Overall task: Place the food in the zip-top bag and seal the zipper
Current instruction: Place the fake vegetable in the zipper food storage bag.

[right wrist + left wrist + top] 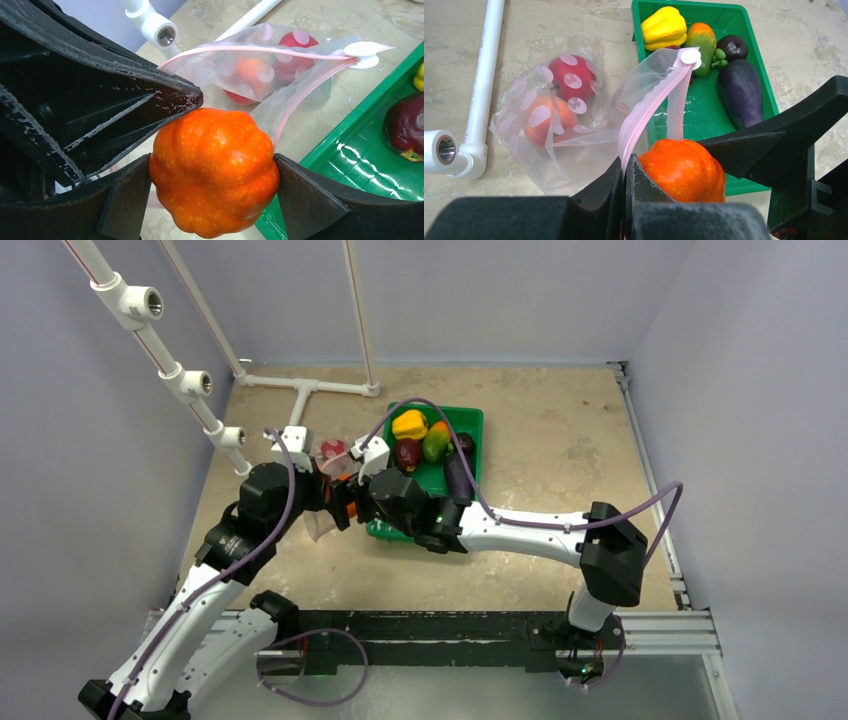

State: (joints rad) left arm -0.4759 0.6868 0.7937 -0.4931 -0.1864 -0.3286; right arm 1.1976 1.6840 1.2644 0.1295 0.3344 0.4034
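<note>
Beige tabletop (560,440). Left of green tray (714,5): open zip-top bag (549,150), tomato (571,75) and peach (544,117) inside. Left gripper (625,167) pinching zipper (649,102), right gripper (214,170) clamping orange (215,145). Yellow pepper (665,27), eggplant (740,92) among food left in tray. Unsealed.

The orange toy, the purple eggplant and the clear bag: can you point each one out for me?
orange toy (214,172), right wrist view, middle of its bumpy skin.
purple eggplant (740,92), left wrist view, middle of its body.
clear bag (569,165), left wrist view, its flat lower part.

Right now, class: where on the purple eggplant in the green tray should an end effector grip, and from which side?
Probably mid-body on the eggplant, from above, across its narrow width: it lies flat beside the tray wall, blocking side approaches.
</note>
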